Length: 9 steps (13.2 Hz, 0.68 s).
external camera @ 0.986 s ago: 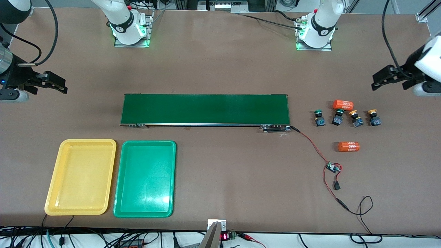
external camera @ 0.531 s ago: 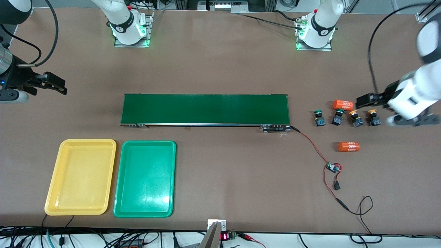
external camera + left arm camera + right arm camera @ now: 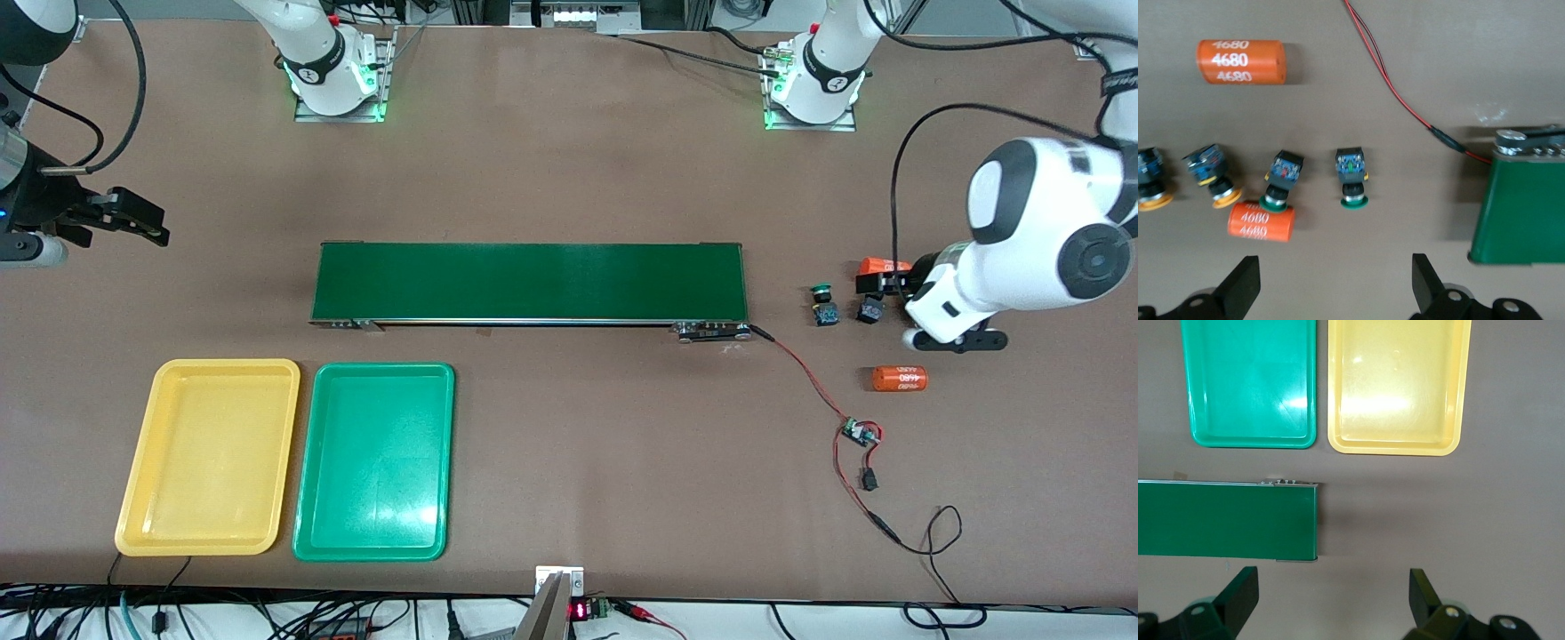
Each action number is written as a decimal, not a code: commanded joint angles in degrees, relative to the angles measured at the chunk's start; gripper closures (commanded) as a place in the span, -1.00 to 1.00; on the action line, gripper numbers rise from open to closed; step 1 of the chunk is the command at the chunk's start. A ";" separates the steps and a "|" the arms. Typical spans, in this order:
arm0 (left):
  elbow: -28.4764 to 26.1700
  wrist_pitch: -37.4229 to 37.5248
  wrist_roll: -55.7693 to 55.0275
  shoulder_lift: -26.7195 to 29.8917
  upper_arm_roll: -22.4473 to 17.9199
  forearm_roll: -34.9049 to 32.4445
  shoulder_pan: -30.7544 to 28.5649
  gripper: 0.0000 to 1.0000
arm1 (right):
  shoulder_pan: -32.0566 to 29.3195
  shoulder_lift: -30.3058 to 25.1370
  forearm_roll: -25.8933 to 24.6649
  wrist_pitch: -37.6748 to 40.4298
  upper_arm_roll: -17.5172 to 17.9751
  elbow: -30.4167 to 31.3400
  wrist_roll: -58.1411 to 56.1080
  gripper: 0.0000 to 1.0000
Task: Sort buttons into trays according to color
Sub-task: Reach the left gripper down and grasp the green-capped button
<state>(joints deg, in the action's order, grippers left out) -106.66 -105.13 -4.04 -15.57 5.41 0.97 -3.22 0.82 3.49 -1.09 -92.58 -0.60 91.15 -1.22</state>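
Swung in from the tabletop's edge at the left arm's end, the left gripper (image 3: 1331, 293) is now held over the row of buttons — a second ago it hung well clear of them. Its jaws are spread wide and nothing is held between them. The right gripper (image 3: 133, 218) has not shifted: it waits near the edge at the right arm's end, jaws also spread and empty, over bare tabletop beside the end of the conveyor belt (image 3: 529, 283).

All four buttons are seen in the left wrist view, lying in a row near the belt's end at the left arm's side: two green-capped buttons (image 3: 1350, 175) (image 3: 1280, 181) toward the belt and two yellow-capped buttons (image 3: 1213, 175) (image 3: 1150, 181) toward the table's end. Each lies tipped on its side, and the long axes run roughly parallel to one another, across the line of the row. In the front view only one green button (image 3: 824, 304) is plainly seen — the rest are largely covered by the arm. One orange cylinder (image 3: 1261, 222) lies touching the cap of the second green button; another orange cylinder (image 3: 1241, 61) lies apart.

The yellow tray (image 3: 209, 458) and green tray (image 3: 373, 462) sit empty side by side near the front edge, toward the right arm's end. The left arm is judged far the nearer to the buttons, so the pick falls to it; the crowding cylinder may hinder a clean descent.
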 commanded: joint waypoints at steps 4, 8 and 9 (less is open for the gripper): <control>-6.35 -9.72 0.26 -4.28 -0.05 0.70 0.06 -1.00 | -0.74 -0.77 -0.49 3.55 0.07 0.35 -0.88 -1.00; -11.28 -17.38 0.00 -7.10 -0.05 0.61 0.23 -1.00 | -0.91 -0.77 -0.41 3.64 0.07 0.35 -0.88 -1.00; -11.99 -19.13 0.00 -7.71 -0.05 0.61 0.23 -1.00 | -0.91 -0.68 -0.41 3.55 0.07 0.35 -0.88 -1.00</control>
<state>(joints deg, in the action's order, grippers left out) -117.08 -121.61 -4.08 -23.19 5.44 0.97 -3.21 0.44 3.47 -1.10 -89.66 -0.81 91.16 -1.22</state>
